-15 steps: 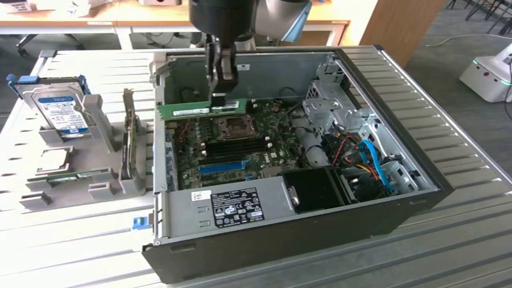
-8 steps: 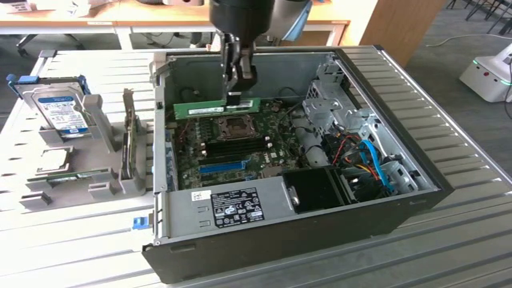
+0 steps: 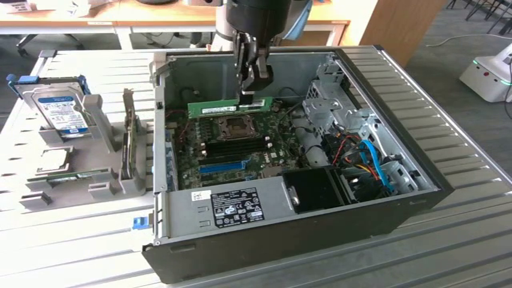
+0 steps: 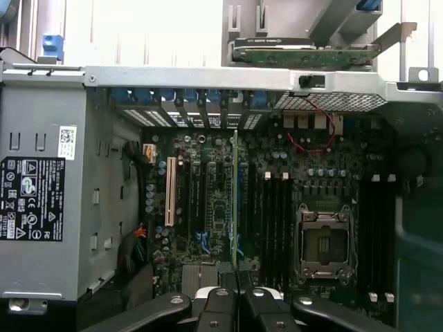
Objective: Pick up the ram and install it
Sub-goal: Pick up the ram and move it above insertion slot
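Nearest to the exterior view, ribbed metal table (image 3: 448, 240), carrying all the rest. On it, black computer case (image 3: 320, 240), lying on its side with the cover off and the inside facing up. On the exterior view's left of the case, grey rack (image 3: 104, 186) with hard drive (image 3: 64, 114) standing in it. Inside the case, green motherboard (image 3: 272, 153) flat on the bottom, with grey cage (image 3: 180, 216) at the near side and black fan shroud (image 3: 320, 189) just beside that. Above the board, below the dark arm, gripper (image 3: 253, 90), clamped tight on the ram (image 3: 216, 108). Holds it from above by the upper long edge, nearer to the end on the exterior view's right, so most of the stick reaches out to the exterior view's left of the fingers. Ram level, standing on its long edge, hanging over the far part of the board close to the far wall, just beyond CPU socket (image 3: 237, 126); not seated in any slot. In the wrist view, seen edge-on as thin green line running straight out from between the fingers, beside the long black memory slots (image 4: 275, 228), between them and white slot (image 4: 170, 200). Cannot tell whether exactly over a slot. Smaller still, bright blue expansion slot (image 3: 222, 165) on the near part of the board, well apart from the ram.
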### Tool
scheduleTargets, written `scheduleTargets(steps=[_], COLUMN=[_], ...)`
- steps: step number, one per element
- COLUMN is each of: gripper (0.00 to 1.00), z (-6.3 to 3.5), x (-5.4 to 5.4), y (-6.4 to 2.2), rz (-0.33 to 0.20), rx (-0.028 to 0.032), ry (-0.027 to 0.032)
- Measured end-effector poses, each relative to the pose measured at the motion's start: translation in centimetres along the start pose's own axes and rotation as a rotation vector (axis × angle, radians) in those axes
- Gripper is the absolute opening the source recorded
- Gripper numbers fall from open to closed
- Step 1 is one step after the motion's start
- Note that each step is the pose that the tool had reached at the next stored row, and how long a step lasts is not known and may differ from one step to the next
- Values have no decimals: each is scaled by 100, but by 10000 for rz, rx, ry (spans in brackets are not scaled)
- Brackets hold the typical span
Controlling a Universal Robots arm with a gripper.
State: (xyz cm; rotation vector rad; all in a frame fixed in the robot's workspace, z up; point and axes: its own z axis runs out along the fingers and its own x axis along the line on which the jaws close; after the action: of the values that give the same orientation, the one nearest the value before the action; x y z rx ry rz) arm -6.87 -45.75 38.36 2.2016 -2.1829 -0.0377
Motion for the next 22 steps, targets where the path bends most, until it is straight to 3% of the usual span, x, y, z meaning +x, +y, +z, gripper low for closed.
scheduleTargets(steps=[7, 9, 16, 22], gripper=[12, 12, 12, 12], z=[1, 2, 5, 6], x=[-44, -152, -342, -406], y=[-1, -2, -4, -5], rz=[0, 1, 0, 0], rx=[0, 0, 1, 0], ry=[-1, -1, -1, 0])
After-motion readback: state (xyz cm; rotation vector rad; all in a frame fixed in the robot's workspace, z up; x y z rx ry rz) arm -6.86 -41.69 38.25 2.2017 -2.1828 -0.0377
